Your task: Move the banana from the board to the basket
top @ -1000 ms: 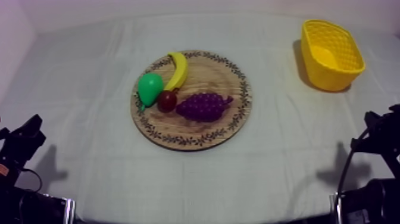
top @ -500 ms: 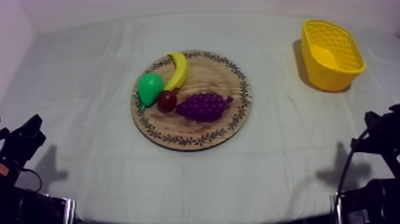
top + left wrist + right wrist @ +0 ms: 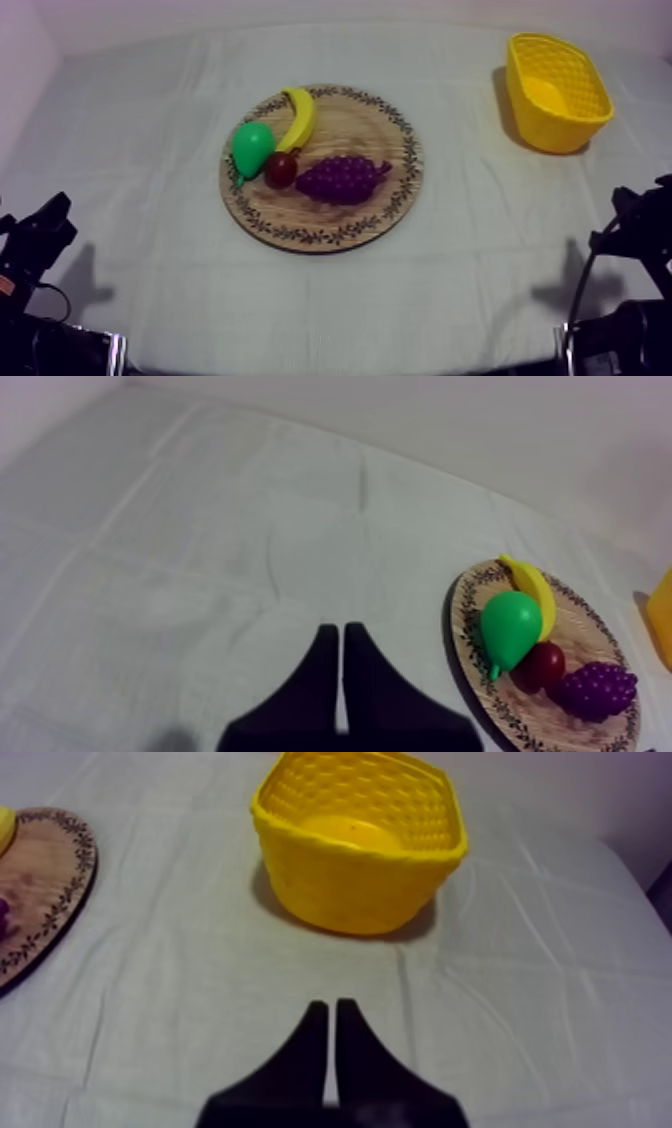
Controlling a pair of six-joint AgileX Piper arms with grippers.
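Note:
A yellow banana [image 3: 298, 117] lies on the round wooden board [image 3: 390, 120] at the table's middle, beside a green pear [image 3: 251, 147], a small red fruit [image 3: 281, 169] and purple grapes [image 3: 340, 179]. The yellow basket [image 3: 556, 91] stands at the far right. My left gripper [image 3: 55, 212] is held above the table at the left edge, and in its wrist view the left gripper [image 3: 340, 632] is shut on nothing, with the banana [image 3: 534, 588] and board [image 3: 590, 636] off to its side. My right gripper [image 3: 625, 204] is held above the table at the right; the right gripper [image 3: 331, 1009] is shut, empty, in front of the basket [image 3: 355, 842].
Grey-white cloth [image 3: 150, 110] covers the table, with open room around the board and between board and basket. The board's rim [image 3: 60, 882] lies well to the side of the right gripper. A pale wall [image 3: 480, 416] stands behind the table.

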